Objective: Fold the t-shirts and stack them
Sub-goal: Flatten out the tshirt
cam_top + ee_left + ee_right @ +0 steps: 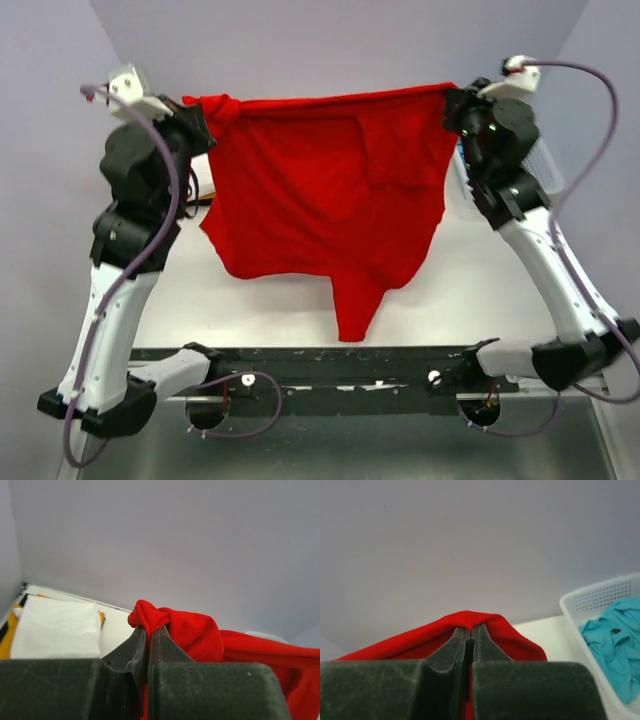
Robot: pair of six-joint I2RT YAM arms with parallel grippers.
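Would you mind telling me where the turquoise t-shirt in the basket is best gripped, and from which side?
Probably a raised fold on top of the turquoise t-shirt, coming straight down from above. It lies crumpled inside the white lattice basket, whose walls block a sideways approach, and its bunched ridges offer cloth to pinch.

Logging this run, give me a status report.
Left gripper and right gripper shut on red t-shirt, stretched aloft between them. Folded white t-shirt left, basket right.
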